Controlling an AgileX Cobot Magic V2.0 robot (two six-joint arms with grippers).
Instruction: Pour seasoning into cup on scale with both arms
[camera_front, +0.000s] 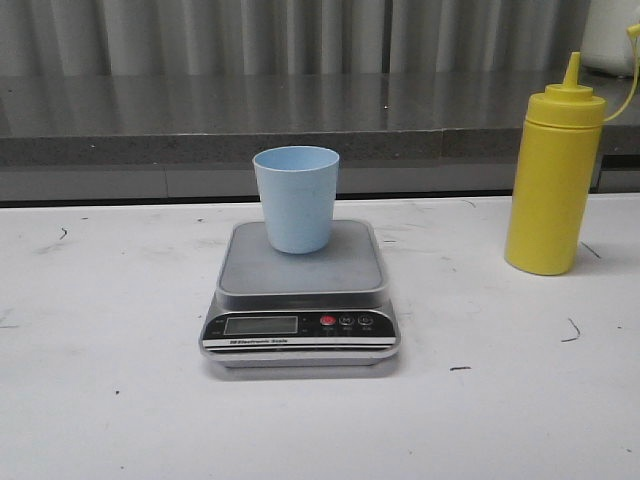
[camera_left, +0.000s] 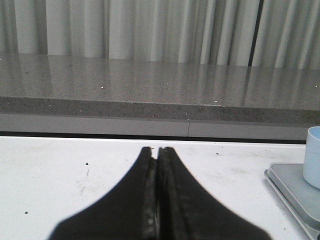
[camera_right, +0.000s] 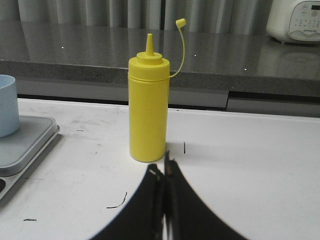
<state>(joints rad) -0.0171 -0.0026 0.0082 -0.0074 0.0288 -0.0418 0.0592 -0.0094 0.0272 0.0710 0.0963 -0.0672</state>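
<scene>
On the white table (camera_front: 100, 400), a blue cup (camera_front: 296, 198) stands on the scale (camera_front: 300, 300); its contents are hidden. The yellow bottle (camera_front: 552, 180) stands uncapped. The left gripper (camera_left: 156, 150) and right gripper (camera_right: 165, 172) are both closed, holding nothing.

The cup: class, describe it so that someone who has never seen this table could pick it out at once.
Start at the white table and find the flat scale near its middle. The cup stands upright on the scale's grey platform, toward the back edge. It is small, pale blue, tapered and handleless, unlike the taller yellow squeeze bottle standing on the table to the right.
</scene>
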